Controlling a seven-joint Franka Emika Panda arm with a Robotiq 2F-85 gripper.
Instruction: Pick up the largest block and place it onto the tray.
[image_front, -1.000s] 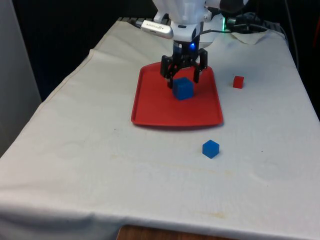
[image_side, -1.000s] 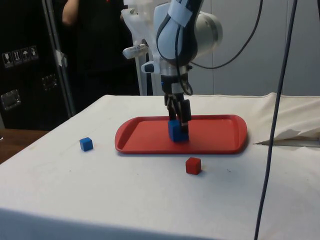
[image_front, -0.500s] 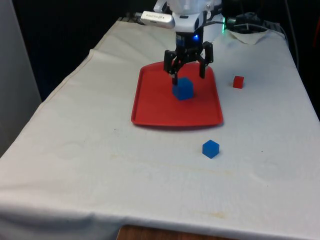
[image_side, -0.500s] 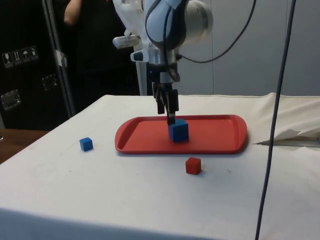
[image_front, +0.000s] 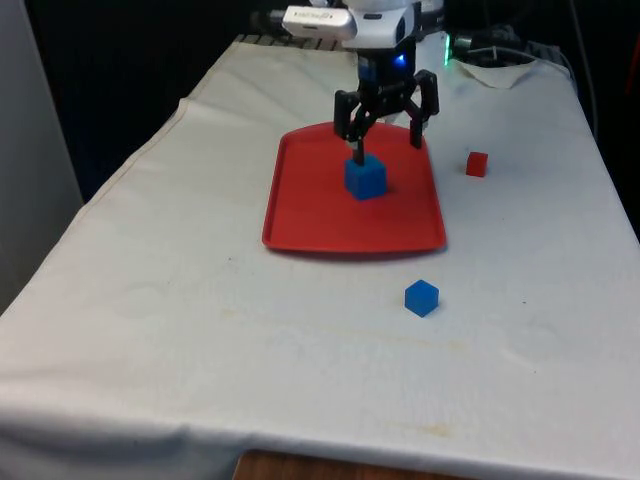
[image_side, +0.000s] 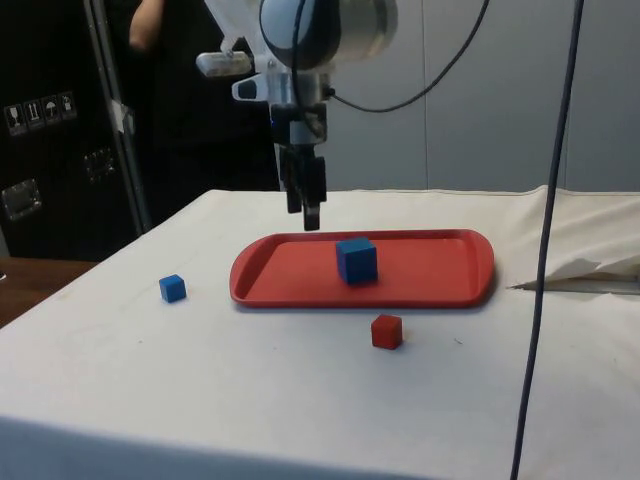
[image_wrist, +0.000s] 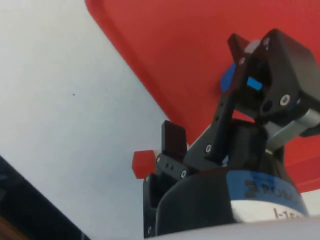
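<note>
- Block (image_front: 366, 177), large and blue, sat on the tray (image_front: 310, 215), near its middle.
- Likely light and rigid, with flat opposite faces offering the best grip.
- Gripper (image_front: 387, 140) hung above the tray's near side, fingers spread, holding nothing.

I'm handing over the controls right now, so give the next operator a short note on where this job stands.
Gripper: open, holding nothing, raised above the tray's near part.
Big blue block: sits upright on the red tray, free of the fingers.
Small blue block and small red block: on the cloth, off the tray.
Done: pick and place.
Left: pull the arm clear.
</note>
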